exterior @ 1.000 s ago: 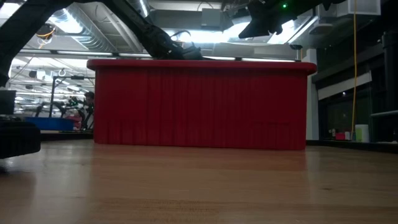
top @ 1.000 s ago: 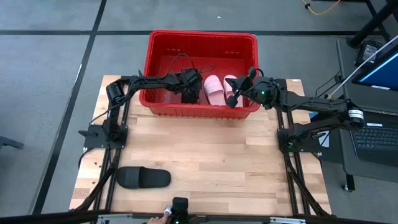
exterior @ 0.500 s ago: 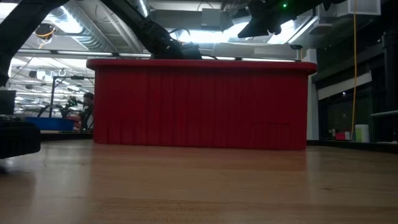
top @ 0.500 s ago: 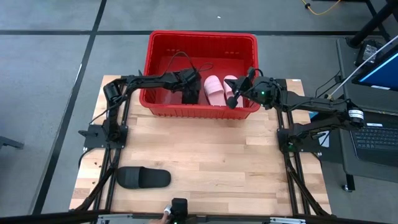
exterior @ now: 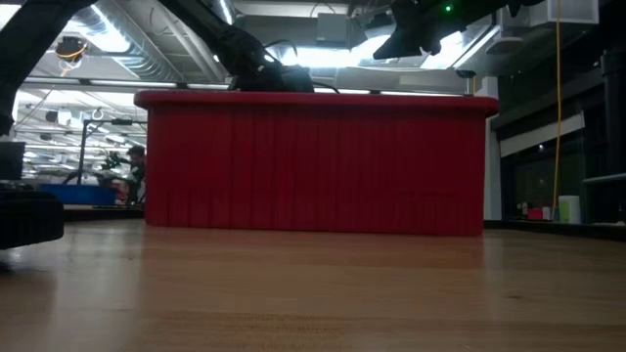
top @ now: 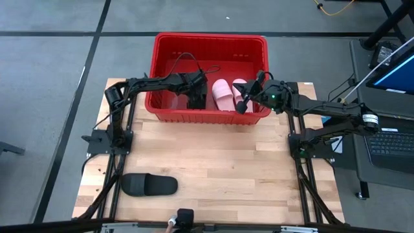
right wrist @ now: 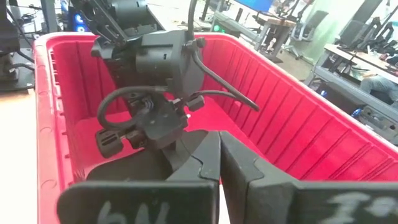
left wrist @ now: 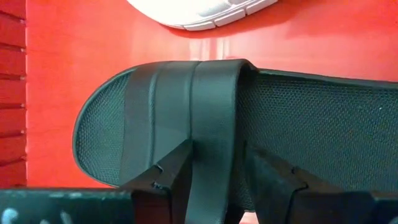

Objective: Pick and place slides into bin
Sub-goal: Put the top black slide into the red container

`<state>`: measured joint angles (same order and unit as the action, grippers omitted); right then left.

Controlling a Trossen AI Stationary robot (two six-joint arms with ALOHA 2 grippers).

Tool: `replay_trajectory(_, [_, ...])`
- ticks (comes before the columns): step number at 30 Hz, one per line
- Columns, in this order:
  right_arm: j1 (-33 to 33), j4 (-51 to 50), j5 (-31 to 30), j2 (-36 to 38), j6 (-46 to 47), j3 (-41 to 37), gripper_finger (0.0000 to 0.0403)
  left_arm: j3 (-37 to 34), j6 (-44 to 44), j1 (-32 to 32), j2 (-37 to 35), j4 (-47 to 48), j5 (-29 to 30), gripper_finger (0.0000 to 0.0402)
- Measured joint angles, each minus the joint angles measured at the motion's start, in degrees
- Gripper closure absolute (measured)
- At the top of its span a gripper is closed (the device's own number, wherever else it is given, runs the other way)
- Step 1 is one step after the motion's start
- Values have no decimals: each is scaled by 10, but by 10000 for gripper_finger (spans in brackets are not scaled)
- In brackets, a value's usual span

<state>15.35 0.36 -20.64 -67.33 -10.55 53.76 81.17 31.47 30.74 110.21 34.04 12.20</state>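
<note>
The red bin [top: 210, 40] stands at the table's far edge. Inside it lie two pink slides [top: 223, 94] [top: 240, 86] side by side and a black slide [left wrist: 311, 124] flat on the floor. My left gripper [left wrist: 217, 165] reaches down into the bin, open, one finger on each side of that slide's strap [left wrist: 211, 106]. My right gripper [right wrist: 219, 149] hovers shut over the bin's near right part [top: 241, 105], holding nothing. A second black slide [top: 149, 185] lies sole down on the table near the front left. My left gripper straddles the black slide's strap [left wrist: 214, 143] from above, its fingers [left wrist: 171, 177] standing across the strap. I cannot tell whether a finger touches the strap's edge. The slide lies flat on the bin's floor.
The bin's tall ribbed near wall [exterior: 313, 166] stands between the open tabletop and the slides inside. Bare wooden table [top: 226, 162] stretches from the bin to the near edge. A laptop and stands sit off the table's right side.
My left arm has drawn back a little toward the table's left edge, while its gripper stays down in the bin over the black slide. My right gripper has kept still.
</note>
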Motion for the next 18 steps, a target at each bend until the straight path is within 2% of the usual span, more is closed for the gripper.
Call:
replay_trajectory(13, [0,-1,14,0,0,0,396,0,53,0,0,-3,-4,257])
replay_trajectory(18, [0,-1,14,0,1,0,396,1,57,3,-15,-1,-52,249])
